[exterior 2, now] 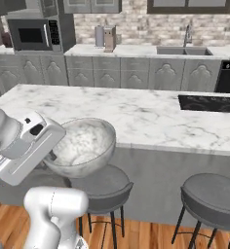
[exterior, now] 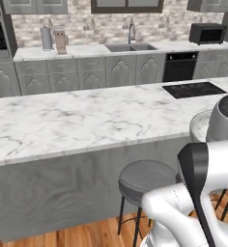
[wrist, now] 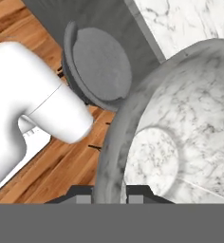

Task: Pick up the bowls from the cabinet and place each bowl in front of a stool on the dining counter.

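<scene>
Kitchen cabinets and a brick wall run along the far side; nearer lies the long marble dining bench (exterior 2: 136, 114). The end effector (wrist: 110, 192) is clenched on the rim of the grey-white marbled bowl (exterior 2: 83, 146), one finger on each side of the wall in the hand view. In the right base view the bowl hangs tilted at about 8 o'clock, off the bench's near edge and above a grey stool (exterior 2: 100, 187); a second stool (exterior 2: 212, 199) stands at 4 o'clock. By my reading, this is the carrying step for the first bowl. Next the arm should lift the bowl over the edge, level it, set it on the marble in front of the stool, then release.
</scene>
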